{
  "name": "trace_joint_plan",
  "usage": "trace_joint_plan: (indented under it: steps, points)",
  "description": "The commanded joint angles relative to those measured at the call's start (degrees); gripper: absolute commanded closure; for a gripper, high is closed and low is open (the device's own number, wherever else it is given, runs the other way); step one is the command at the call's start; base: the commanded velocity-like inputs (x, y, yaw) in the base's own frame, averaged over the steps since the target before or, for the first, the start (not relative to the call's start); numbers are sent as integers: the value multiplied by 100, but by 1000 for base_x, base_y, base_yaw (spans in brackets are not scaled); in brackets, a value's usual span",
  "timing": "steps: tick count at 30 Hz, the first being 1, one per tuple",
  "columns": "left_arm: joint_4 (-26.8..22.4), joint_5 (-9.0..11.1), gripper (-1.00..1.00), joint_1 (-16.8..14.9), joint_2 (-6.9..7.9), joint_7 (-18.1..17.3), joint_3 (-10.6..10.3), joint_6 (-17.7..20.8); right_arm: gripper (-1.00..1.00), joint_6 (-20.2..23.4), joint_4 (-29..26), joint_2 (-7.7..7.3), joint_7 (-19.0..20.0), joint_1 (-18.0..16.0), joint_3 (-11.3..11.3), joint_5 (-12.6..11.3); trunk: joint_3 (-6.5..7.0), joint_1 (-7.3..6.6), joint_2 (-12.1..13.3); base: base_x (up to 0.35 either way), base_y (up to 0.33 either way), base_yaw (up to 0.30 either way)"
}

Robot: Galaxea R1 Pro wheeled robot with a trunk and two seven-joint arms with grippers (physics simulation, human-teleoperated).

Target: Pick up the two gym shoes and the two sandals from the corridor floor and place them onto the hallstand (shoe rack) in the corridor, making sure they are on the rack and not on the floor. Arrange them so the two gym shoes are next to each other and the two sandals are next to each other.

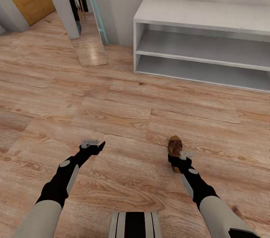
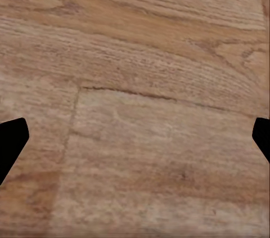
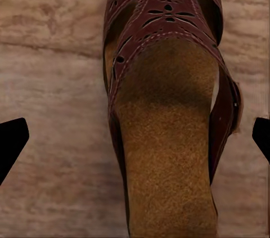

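Right tool point(image 1: 182, 156) spread wide, hovering directly over one sandal point(image 1: 175, 147) lying on the corridor floor point(image 1: 123, 118), well short of the hallstand point(image 1: 202, 15); fingers point(image 3: 12, 139) flank the sandal point(image 3: 166, 108), not touching. Left tool point(image 1: 93, 144) also spread, over bare floor point(image 2: 140, 108).

No readable text, label, brand, number or sign appears on anything in these views.

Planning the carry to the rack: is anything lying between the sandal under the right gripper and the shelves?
Nothing visible. Only bare floor lies between the sandal and the hallstand; its shelves look empty. The right gripper hangs above the sandal, jaws open.
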Motion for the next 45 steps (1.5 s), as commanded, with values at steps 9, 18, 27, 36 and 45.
trace_joint_plan:
  steps: [9, 18, 27, 36, 45]
  points:
    - [-10, -15, -100, -1, -4, -42, 21, 38, -100, -17, -4, 12, 0, -3, -24, 20, -111, 6, -6, 0, 0, -86]
    - [-10, -15, -100, -1, -4, -42, 21, 38, -100, -17, -5, 13, 0, -3, -26, 20, -197, 11, -8, 0, 0, -151]
    - [-10, -15, -100, -1, -4, -42, 21, 38, -100, -17, -2, 15, -16, -4, -22, 20, -314, 22, -14, 0, 0, -52]
    - [-10, -15, -100, -1, -4, -42, 21, 38, -100, -17, -1, 15, -26, -3, -19, 20, -545, 40, -23, 0, 0, 58]
    - [-10, -15, -100, -1, -4, -42, 21, 38, -100, -17, -5, 15, -25, -3, -19, 20, -571, 40, -23, 0, 0, 28]
